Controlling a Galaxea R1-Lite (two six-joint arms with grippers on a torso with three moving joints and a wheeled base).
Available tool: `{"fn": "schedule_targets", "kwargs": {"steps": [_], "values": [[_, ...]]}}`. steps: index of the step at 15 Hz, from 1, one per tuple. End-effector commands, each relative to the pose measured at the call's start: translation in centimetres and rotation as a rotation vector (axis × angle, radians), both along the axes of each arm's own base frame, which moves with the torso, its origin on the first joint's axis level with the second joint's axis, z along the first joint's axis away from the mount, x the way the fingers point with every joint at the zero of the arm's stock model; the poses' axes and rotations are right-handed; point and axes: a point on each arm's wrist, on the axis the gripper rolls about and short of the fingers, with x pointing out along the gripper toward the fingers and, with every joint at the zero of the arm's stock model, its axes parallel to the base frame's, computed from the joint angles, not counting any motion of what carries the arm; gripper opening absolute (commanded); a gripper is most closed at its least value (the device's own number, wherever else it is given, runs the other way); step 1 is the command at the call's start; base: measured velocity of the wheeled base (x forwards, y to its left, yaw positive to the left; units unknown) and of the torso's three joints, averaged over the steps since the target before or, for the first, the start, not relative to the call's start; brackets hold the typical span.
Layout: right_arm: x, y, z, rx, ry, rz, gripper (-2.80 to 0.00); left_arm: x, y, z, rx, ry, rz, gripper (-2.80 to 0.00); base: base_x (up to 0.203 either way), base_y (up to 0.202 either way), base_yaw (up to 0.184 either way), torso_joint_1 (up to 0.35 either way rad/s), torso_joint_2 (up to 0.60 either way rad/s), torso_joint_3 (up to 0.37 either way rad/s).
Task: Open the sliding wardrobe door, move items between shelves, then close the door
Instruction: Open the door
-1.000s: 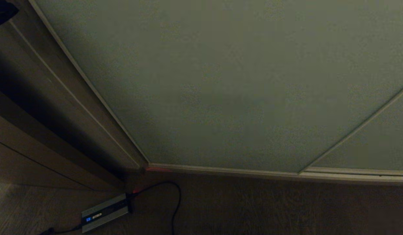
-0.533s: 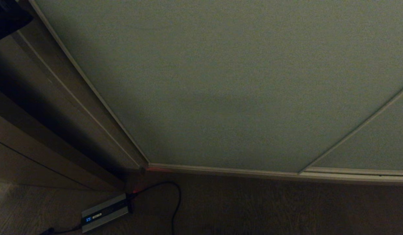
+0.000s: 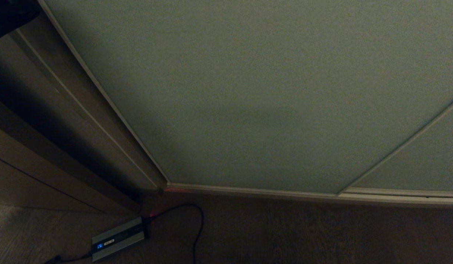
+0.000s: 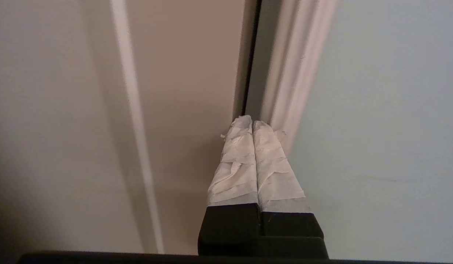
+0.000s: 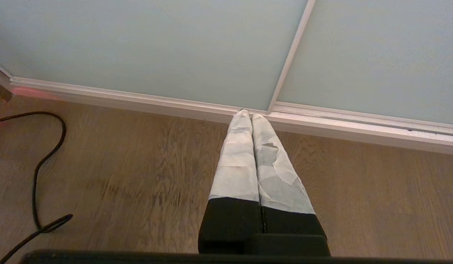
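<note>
The sliding wardrobe door [image 3: 266,102] is a pale grey-green panel that fills most of the head view and stands closed. My left gripper [image 4: 252,123] is shut with nothing in it. Its taped fingertips sit at the dark gap between the door's cream frame strip [image 4: 296,73] and the beige side panel [image 4: 182,91]. In the head view that arm shows only as a dark shape [image 3: 12,14] in the top left corner. My right gripper [image 5: 250,115] is shut and empty, hanging over the wood floor near the door's bottom rail. The items and the shelves are hidden behind the door.
Beige wooden panels [image 3: 47,128] stand left of the door. A second door panel [image 3: 424,161] overlaps at the right. On the floor lie a grey box with a blue light [image 3: 118,238] and a looping black cable [image 3: 197,227]. The cream floor track [image 5: 358,128] runs along the door's foot.
The dark shape of my left arm has pushed a little further into the top left corner of the head view. The door's bottom corner has shifted slightly to the right.
</note>
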Motion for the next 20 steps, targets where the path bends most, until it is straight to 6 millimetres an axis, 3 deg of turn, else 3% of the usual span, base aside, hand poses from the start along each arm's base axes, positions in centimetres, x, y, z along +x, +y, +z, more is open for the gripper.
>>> {"fn": "schedule_targets", "kwargs": {"steps": [1, 5, 11, 16, 20], "values": [[0.0, 0.0, -0.1, 0.0, 0.003, 0.0, -2.8, 0.2, -0.4, -0.1, 0.009, 0.006, -0.031, -2.8, 0.0, 0.0, 0.0, 0.0, 0.0, 0.0], [0.0, 0.0, -0.1, 0.0, 0.003, 0.0, -2.8, -0.2, -3.3, -0.5, 0.013, 0.063, -0.156, -2.8, 0.0, 0.0, 0.0, 0.0, 0.0, 0.0], [0.0, 0.0, -0.1, 0.0, 0.003, 0.0, -2.8, -2.2, -6.7, -0.7, 0.022, 0.107, -0.32, -2.8, 0.0, 0.0, 0.0, 0.0, 0.0, 0.0], [0.0, 0.0, -0.1, 0.0, 0.003, 0.0, -2.8, -4.9, -7.8, -0.8, 0.025, 0.131, -0.416, -2.8, 0.0, 0.0, 0.0, 0.0, 0.0, 0.0], [0.0, 0.0, -0.1, 0.0, 0.003, 0.0, -2.8, -7.7, -7.7, -0.9, -0.024, 0.153, -0.49, -2.8, 0.0, 0.0, 0.0, 0.0, 0.0, 0.0]]}}
